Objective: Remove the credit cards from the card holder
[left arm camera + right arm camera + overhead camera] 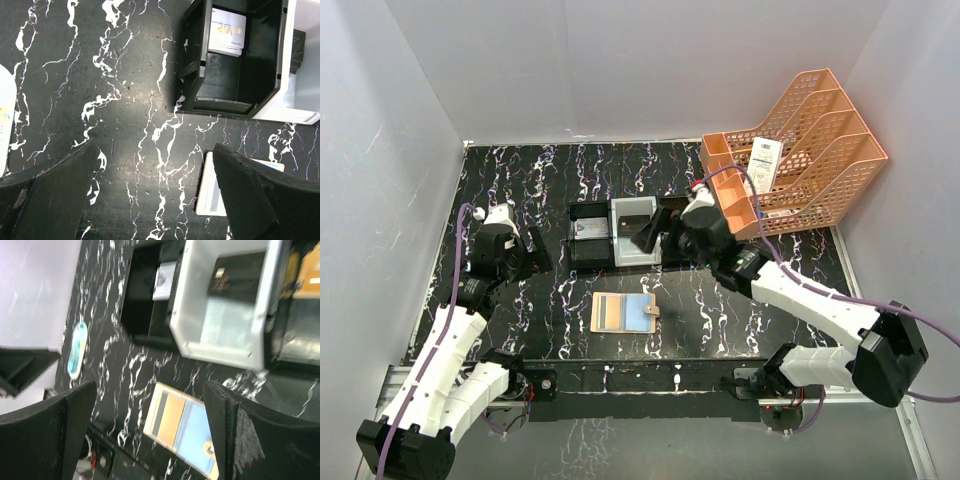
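Note:
The tan card holder [625, 313] lies open on the black marbled table, in front of the tray; tan and grey slots sit in its left half beside pale blue slots. A black card [235, 272] lies in the tray's grey middle compartment. A silvery card [227, 32] rests in the left black compartment. My right gripper [658, 228] hovers over the tray, open and empty, with the card holder [187, 432] showing between its fingers. My left gripper [530, 252] stands open left of the tray, holding nothing; the card holder's corner [212, 192] peeks out beside its right finger.
The three-compartment tray [612, 250] sits mid-table. An orange file rack [800, 150] with a white receipt [765, 160] stands at the back right, close behind the right arm. A small white-and-blue oval object [76, 350] lies on the table at the left. White walls enclose the table.

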### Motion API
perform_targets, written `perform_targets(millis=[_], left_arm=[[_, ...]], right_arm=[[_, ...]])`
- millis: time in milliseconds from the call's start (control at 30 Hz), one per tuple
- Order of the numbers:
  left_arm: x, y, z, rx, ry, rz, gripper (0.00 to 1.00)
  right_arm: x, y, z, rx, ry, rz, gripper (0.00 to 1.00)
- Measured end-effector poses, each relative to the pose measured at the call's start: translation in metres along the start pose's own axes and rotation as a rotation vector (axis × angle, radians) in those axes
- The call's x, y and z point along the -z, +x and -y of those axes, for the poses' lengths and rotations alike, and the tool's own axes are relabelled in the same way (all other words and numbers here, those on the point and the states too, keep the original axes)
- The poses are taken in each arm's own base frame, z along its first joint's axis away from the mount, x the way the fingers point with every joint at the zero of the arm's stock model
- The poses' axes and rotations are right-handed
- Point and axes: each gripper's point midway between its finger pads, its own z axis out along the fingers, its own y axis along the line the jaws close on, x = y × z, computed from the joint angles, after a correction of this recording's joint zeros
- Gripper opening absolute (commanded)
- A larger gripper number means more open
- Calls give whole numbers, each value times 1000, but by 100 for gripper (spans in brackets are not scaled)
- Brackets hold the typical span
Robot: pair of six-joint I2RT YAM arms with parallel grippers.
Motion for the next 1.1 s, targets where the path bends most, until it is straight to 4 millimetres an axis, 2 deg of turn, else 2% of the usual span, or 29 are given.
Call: perform_targets(millis=[133,200,267,333,467,600,767,933,1100], left_arm=[[2,1,-5,15,-26,4,99],[5,0,-7,22,-32,14,99],[8,-3,-8,29,-36,32,99],[11,-5,-10,33,-41,47,99],[10,-5,-14,34,-68,52,99],[4,-2,-18,27,-98,28,99],[1,4,-22,20,-124,-1,99],[2,4,-26,22,-142,2,99],[1,4,-26,20,-143,-2,99]], right_arm=[[7,49,-28,46,62,-67,79],[12,80,-42,83,97,-76,76],[15,109,-51,122,126,-90,73],[12,131,-51,145,172,-101,71],[-7,148,-37,161,289,-97,66],[-21,158,-32,172,348,-99,61],[-32,174,-26,187,374,-131,59],[-54,197,-27,214,403,-185,56],[-60,214,-10,246,461,-232,56]])
